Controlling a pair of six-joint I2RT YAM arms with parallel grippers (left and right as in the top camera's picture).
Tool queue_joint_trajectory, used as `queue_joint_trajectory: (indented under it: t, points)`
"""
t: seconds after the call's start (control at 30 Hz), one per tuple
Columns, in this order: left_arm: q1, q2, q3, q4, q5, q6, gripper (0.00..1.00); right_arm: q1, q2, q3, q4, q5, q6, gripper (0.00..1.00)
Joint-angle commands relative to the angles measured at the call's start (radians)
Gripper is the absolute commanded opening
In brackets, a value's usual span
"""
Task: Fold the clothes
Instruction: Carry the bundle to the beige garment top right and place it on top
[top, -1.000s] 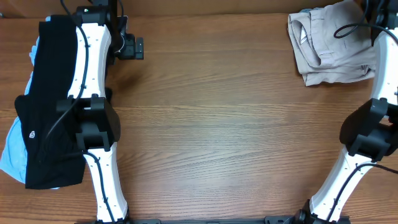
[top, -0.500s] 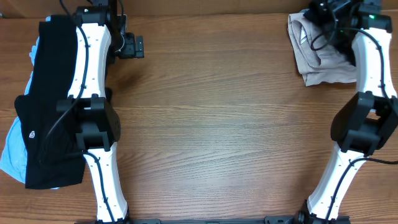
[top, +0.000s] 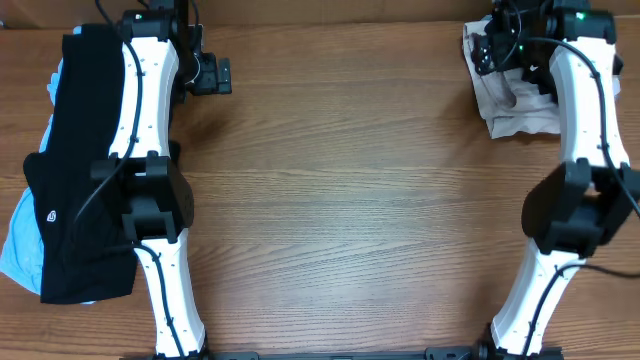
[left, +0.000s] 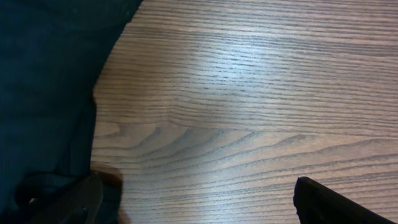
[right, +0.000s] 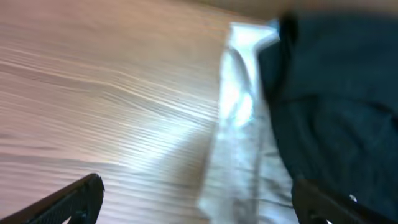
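Observation:
A pile of clothes lies at the table's left edge: black T-shirts (top: 80, 190) over a pale blue one (top: 18, 245). Beige trousers (top: 508, 108) sit bunched at the far right corner. My left gripper (top: 214, 75) stands open beside the black pile, over bare wood. In the left wrist view the left gripper (left: 199, 196) holds nothing and black cloth (left: 43, 93) fills the left side. My right gripper (top: 488, 50) hovers open above the trousers. In the blurred right wrist view the right gripper (right: 199, 196) spans pale cloth (right: 239, 155) without gripping it.
The wooden table (top: 350, 200) stretches between the two arms. A dark blurred mass (right: 336, 99) fills the right side of the right wrist view. Both arm bases stand at the front edge.
My right arm has swung in from the right edge to above the trousers and its gripper has opened. The left arm and the left pile have not moved.

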Motion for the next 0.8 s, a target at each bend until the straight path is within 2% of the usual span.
queue_joint_trajectory:
  t: [0.0, 0.23, 0.3, 0.37, 0.77]
  points:
    - [-0.007, 0.001, -0.004, -0.003, 0.015, -0.018, 1.00, 0.042, -0.212, 0.057, -0.050, -0.098, 0.130, 1.00]
    - [-0.009, 0.001, -0.004, -0.003, 0.014, -0.018, 1.00, 0.091, -0.459, 0.057, -0.125, -0.098, 0.404, 1.00]
    - [-0.009, 0.001, -0.004, -0.003, 0.014, -0.018, 1.00, 0.130, -0.542, 0.057, -0.181, -0.098, 0.534, 1.00]
    - [-0.009, 0.001, -0.004, -0.003, 0.014, -0.018, 1.00, 0.166, -0.600, 0.057, -0.221, -0.098, 0.585, 1.00]
    - [-0.009, 0.001, -0.004, -0.003, 0.014, -0.018, 1.00, 0.179, -0.631, 0.056, -0.319, -0.079, 0.573, 1.00]
